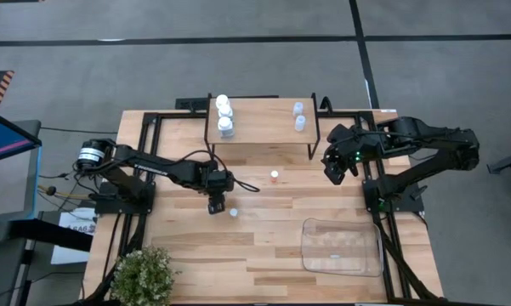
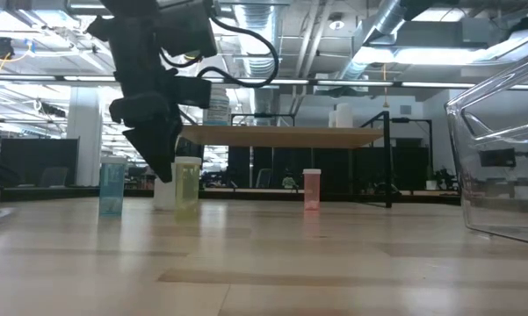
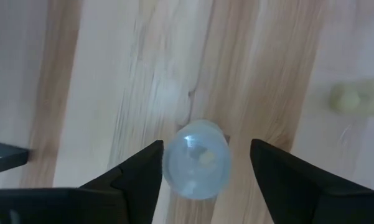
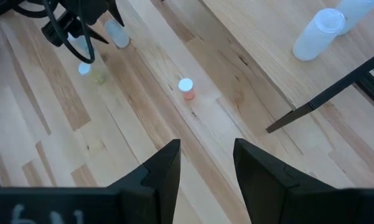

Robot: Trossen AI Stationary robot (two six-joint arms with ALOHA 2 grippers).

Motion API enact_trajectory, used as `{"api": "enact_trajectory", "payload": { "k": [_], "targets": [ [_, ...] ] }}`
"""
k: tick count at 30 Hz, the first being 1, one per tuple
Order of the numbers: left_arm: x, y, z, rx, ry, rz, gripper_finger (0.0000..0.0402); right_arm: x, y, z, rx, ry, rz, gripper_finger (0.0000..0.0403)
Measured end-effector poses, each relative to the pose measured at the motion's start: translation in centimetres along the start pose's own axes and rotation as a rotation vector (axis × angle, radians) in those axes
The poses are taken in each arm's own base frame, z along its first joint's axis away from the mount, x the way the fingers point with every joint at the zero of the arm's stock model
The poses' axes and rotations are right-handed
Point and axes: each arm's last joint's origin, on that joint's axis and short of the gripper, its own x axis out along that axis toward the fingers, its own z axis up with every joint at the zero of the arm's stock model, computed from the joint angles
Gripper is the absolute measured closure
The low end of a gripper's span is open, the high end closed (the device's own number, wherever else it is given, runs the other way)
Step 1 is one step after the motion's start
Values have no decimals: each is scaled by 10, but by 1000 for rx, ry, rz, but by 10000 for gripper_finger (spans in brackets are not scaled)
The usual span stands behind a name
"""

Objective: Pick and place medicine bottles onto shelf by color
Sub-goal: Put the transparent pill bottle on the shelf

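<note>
My left gripper (image 1: 217, 204) is open and points down over a pale bottle (image 3: 196, 158) that stands upright on the table, one finger on each side of its top. A clear-bluish bottle (image 2: 112, 186), a yellow one (image 2: 186, 186) and a red-orange one (image 1: 274, 176) stand on the table nearby. The shelf (image 1: 259, 119) at the far side carries three white bottles (image 1: 224, 115) and two clear-bluish ones (image 1: 299, 116). My right gripper (image 1: 333, 174) is open and empty, raised off the shelf's right end. My left gripper comes at the pale bottle from above, with its fingers on either side of the bottle's cap (image 3: 193, 149). One finger (image 3: 146, 171) is right beside the cap, and I cannot tell whether it touches. The other finger (image 3: 280, 168) stands apart. The bottle rests upright on the table.
A clear plastic tray (image 1: 342, 246) lies at the near right. A potted plant (image 1: 144, 276) stands at the near left corner. The shelf's black legs (image 1: 313, 149) stand near the red-orange bottle.
</note>
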Motion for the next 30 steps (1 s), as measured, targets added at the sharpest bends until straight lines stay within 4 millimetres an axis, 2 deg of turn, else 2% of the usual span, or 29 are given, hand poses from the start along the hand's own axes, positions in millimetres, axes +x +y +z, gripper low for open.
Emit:
{"api": "enact_trajectory", "payload": {
  "k": [11, 15, 19, 24, 30],
  "targets": [
    [-2, 0, 1, -25, 3, -4, 292, 0, 0, 0, 1, 0, 0, 230],
    [-13, -2, 13, -37, -18, -67, 296, 0, 0, 0, 1, 0, 0, 230],
    [-35, -3, 32, -50, -40, -94, 289, 0, 0, 0, 1, 0, 0, 230],
    [-77, -2, 65, -17, -165, -103, 289, 0, 0, 0, 1, 0, 0, 230],
    [-127, 14, 100, 2, -366, -80, 295, 0, 0, 0, 1, 0, 0, 230]
  ]
}}
